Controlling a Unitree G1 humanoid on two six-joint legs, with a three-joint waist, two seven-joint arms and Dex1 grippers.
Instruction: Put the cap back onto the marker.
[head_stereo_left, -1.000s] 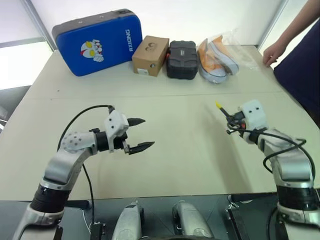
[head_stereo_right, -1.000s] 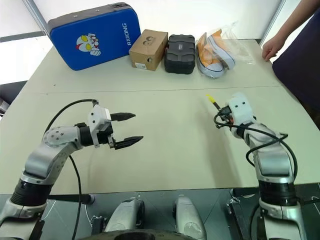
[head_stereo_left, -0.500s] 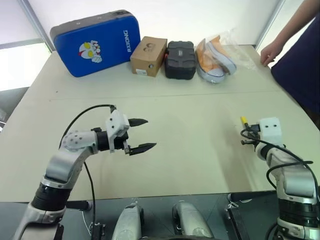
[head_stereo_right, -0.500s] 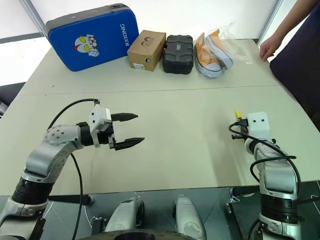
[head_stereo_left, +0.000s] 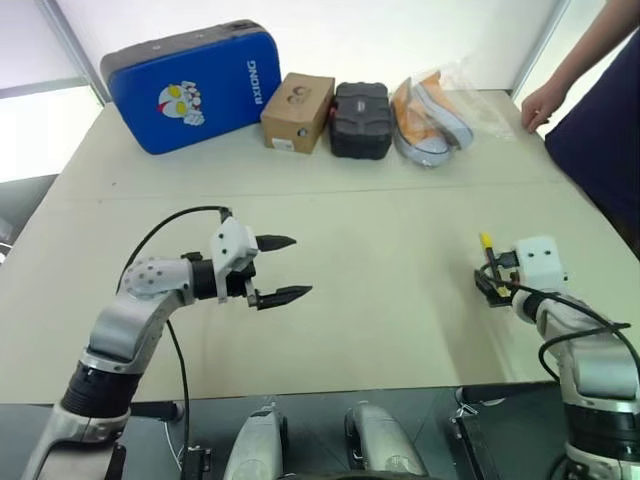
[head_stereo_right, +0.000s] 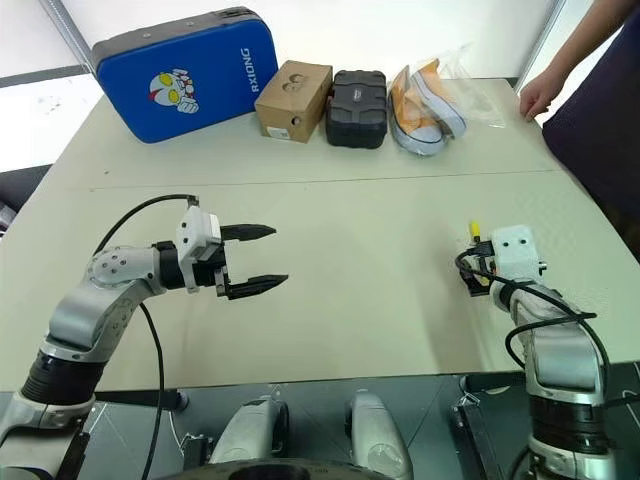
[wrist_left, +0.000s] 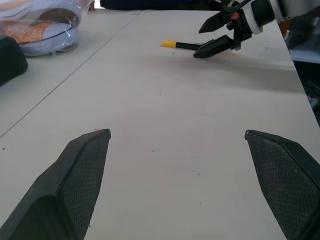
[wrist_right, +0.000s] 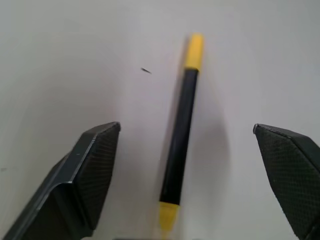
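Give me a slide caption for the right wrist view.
Capped marker lying on the table between the open right gripper fingers.

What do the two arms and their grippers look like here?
Both arms are silver-grey metal with black joint bands and loose black cables. Each wrist carries a white block. The left gripper and right gripper have two black pointed fingers with textured pads; the right shows an orange detail.

Left gripper (wrist_left: 177, 165) fingers spread wide over table (wrist_left: 165, 110); marker (wrist_left: 187, 46) with cap (wrist_left: 169, 44) lies beside open right gripper (wrist_left: 216, 34); shoes (wrist_left: 37, 30) near.
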